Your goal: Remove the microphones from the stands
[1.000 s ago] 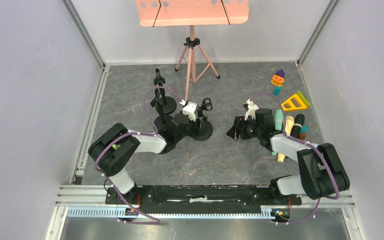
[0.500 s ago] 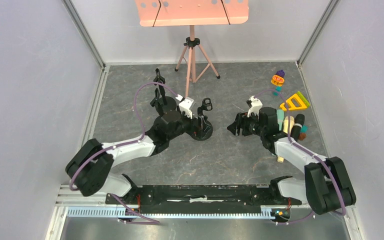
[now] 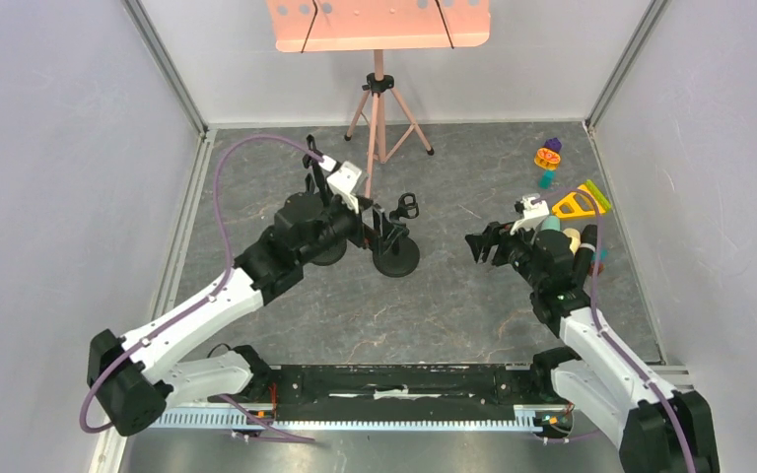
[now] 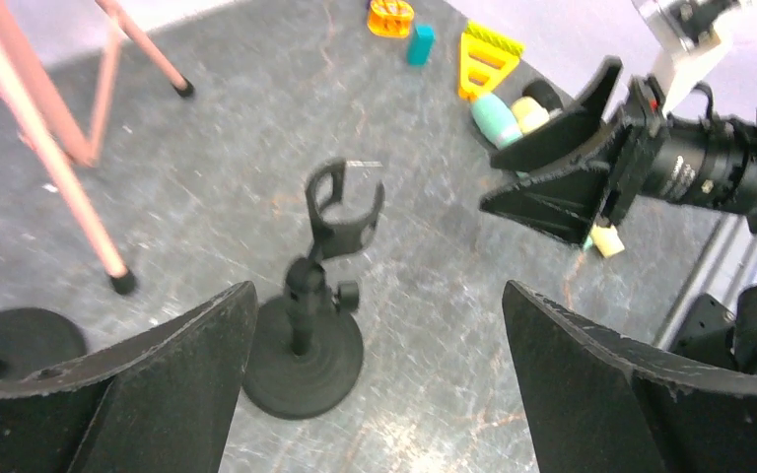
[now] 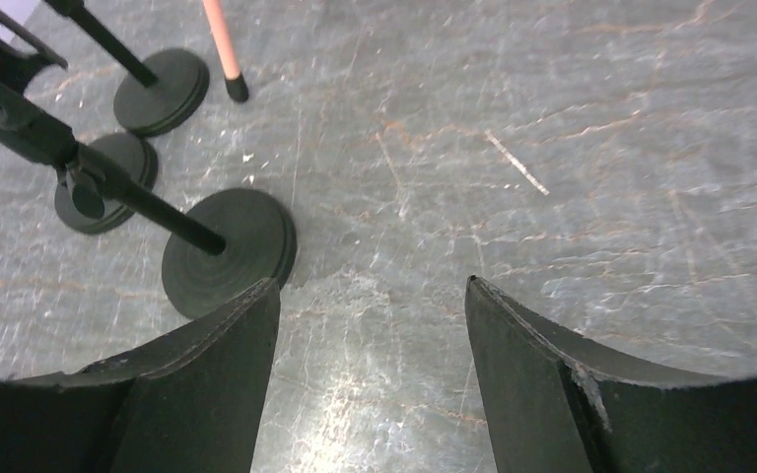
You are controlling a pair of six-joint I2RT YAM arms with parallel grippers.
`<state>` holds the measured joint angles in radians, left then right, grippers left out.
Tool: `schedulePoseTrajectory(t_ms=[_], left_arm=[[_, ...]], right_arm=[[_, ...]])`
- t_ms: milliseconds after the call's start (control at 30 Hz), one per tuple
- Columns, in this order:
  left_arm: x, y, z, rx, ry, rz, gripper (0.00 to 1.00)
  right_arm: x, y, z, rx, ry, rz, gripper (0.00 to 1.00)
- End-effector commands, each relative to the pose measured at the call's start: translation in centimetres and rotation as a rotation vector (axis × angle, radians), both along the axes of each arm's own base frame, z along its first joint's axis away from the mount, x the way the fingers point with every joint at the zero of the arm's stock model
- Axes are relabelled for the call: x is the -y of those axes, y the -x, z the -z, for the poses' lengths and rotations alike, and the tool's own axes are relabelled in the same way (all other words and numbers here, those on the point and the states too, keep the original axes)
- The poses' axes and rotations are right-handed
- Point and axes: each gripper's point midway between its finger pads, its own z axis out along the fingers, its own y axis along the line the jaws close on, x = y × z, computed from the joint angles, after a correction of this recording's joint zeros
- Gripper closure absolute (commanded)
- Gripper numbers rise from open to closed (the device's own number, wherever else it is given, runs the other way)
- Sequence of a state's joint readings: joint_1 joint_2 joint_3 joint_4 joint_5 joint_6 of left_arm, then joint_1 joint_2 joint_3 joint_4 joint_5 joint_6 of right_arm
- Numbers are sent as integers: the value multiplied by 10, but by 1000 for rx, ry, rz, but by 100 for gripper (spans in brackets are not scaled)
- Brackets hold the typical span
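Left arm (image 3: pixel 202 310), since earlier: stretched out long toward the upper middle of the top view, carrying the left gripper (image 4: pixel 375 291) up to hang over the stand (image 4: pixel 302 335).
Right arm (image 3: pixel 591 340), since earlier: raised, taking the right gripper (image 5: pixel 372 286) higher over about the same spot.
Left jaws: spread wide with nothing between them. Probably kept that wide to clear the post on both sides.
Right jaws: apart and empty, only bare desk (image 5: pixel 552 148) showing in the gap. Pointed left toward the stand, at a distance.
Clip (image 4: pixel 343 202): empty, tilted on top of the post with its open side up. No microphone seated in it.
Microphone: not in the stand. Teal microphone (image 4: pixel 498 119), cream microphone (image 4: pixel 527 111) and black microphone (image 4: pixel 550 94) lying side by side at the right of the top view, just beside the yellow triangle (image 4: pixel 493 41). Cannot tell which one belonged to this clip.
Stage: judged done or nearly done, given the bare clip and two empty grippers.
Why parked so: likely laid flat among the toys to stay put, well apart from the stand.
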<state>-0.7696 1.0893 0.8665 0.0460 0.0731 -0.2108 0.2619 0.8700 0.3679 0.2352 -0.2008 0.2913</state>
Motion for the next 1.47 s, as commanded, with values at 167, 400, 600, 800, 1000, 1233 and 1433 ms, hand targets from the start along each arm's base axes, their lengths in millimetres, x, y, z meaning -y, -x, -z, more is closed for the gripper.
schedulePoseTrajectory(t_ms=[167,400,600,800,1000,1233,1433], left_arm=[[-78,-43,-53,81,-35,-252,0],[-191,-64,-43,-5,45,-660,0],[-264,-65,-4,-137,107,-900,0],[-310,-51,15,-226,146,-1110,0],[-318,-36,12,-265,147,-1183,0],[-316,-34,23,-288,175,-1187,0],[-313,-36,19,-276,189,-1174,0]], right_arm=[[30,-10,-52,181,58,151,25],[61,-26,-94,209,179,305,15],[76,-41,-102,132,295,368,9],[78,-53,-122,133,305,397,6],[62,-59,-125,122,287,315,3],[72,-50,-83,6,303,363,2],[80,-44,-80,8,317,396,2]])
